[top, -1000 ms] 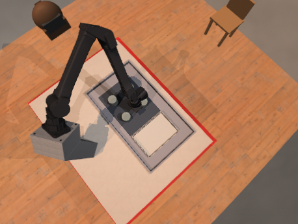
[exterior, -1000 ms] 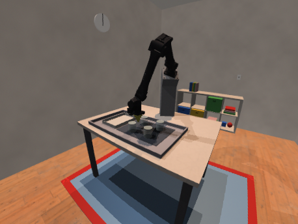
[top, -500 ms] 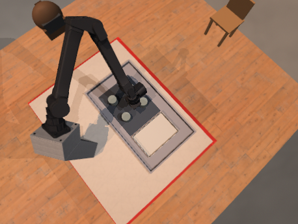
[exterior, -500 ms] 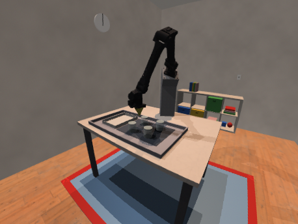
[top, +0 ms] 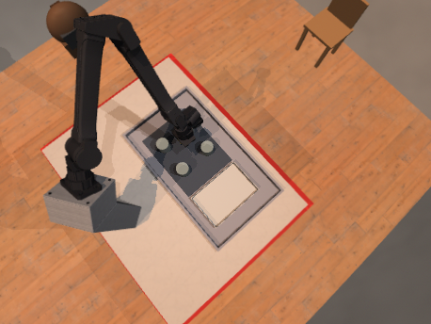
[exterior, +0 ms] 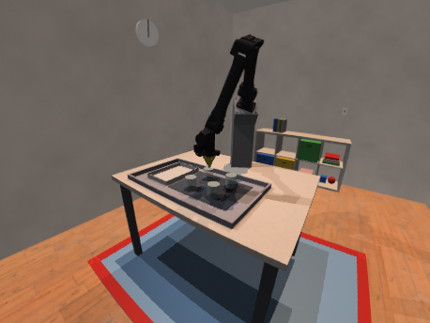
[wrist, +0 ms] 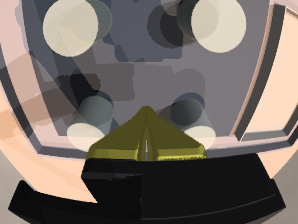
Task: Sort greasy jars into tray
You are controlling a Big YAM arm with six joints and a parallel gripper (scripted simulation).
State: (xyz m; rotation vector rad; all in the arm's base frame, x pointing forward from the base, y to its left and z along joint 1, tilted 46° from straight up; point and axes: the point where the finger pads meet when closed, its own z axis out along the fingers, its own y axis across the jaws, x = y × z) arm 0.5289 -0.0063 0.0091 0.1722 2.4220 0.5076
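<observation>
Grey walls (exterior: 84, 117) above plank flooring (exterior: 390, 211).

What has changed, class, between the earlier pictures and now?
The gripper has moved away from the tray, across the mat; its fingers are now shut on nothing. The tray and the three jars visible from above have stayed put.
</observation>
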